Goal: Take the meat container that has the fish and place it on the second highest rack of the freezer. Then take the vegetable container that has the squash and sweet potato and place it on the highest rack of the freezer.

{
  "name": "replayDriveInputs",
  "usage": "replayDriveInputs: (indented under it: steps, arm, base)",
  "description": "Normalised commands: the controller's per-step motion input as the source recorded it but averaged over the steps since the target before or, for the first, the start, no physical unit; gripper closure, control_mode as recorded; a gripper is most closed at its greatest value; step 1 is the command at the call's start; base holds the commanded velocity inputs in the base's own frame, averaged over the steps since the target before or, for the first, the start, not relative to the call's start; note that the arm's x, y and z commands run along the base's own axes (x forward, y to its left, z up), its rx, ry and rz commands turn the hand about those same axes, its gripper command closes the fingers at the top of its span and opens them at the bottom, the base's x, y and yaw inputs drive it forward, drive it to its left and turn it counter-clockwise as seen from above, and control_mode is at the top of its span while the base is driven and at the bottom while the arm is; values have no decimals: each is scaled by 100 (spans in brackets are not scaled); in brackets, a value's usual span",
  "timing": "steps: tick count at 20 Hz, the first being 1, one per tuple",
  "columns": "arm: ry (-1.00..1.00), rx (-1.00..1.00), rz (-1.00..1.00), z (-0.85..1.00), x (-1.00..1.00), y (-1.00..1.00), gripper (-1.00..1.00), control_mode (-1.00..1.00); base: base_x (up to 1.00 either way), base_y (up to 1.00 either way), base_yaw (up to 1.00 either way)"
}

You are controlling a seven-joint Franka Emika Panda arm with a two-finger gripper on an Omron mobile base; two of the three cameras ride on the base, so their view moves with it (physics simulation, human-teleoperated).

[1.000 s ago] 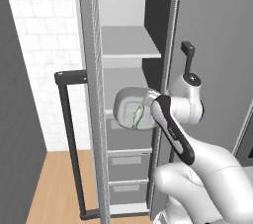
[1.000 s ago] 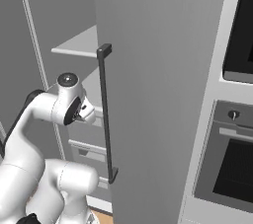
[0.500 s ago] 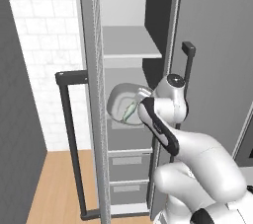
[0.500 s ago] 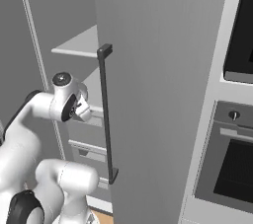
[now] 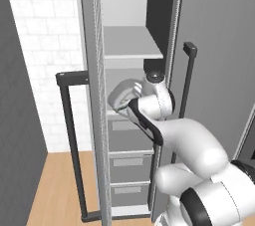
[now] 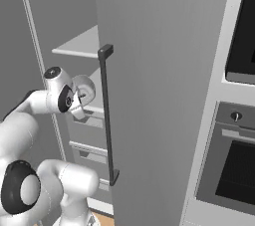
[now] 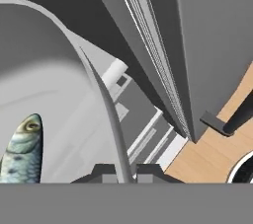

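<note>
The meat container [image 5: 121, 92], a light-grey tub, hangs tilted on its side inside the open freezer [image 5: 94, 31], below the highest rack [image 5: 130, 46] and above the top drawer [image 5: 124, 138]. My gripper [image 7: 120, 170] is shut on the tub's thick rim [image 7: 101, 94], which runs up between the two fingertips. The fish [image 7: 22, 150] lies against the tub's inner wall at the lower left of the hand view. In the right base view the tub [image 6: 89, 89] sits just past my wrist, left of the closed door. The vegetable container is out of view.
A closed door [image 6: 159, 70] with its dark bar handle [image 6: 106, 115] stands close on my right. Another dark handle [image 5: 69, 135] hangs on the left door. Grey drawers [image 5: 128, 168] fill the lower freezer. A black-windowed oven [image 6: 236, 170] is at the far right.
The tub has moved up and deeper into the freezer, toward the shelf level, with my wrist rising behind it. The grip stays shut and the base has not moved.
</note>
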Motion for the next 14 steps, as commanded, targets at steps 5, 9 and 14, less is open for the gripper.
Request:
replayDriveInputs:
  steps: [5, 9, 14]
  arm:
    - [1, 7, -23, -3, 22, 0, 100, -100]
    - [5, 11, -4, 0, 25, -1, 100, -100]
    - [2, 5, 0, -1, 20, 0, 100, -100]
  base:
    - [0, 0, 0]
    - [0, 0, 0]
    - [0, 0, 0]
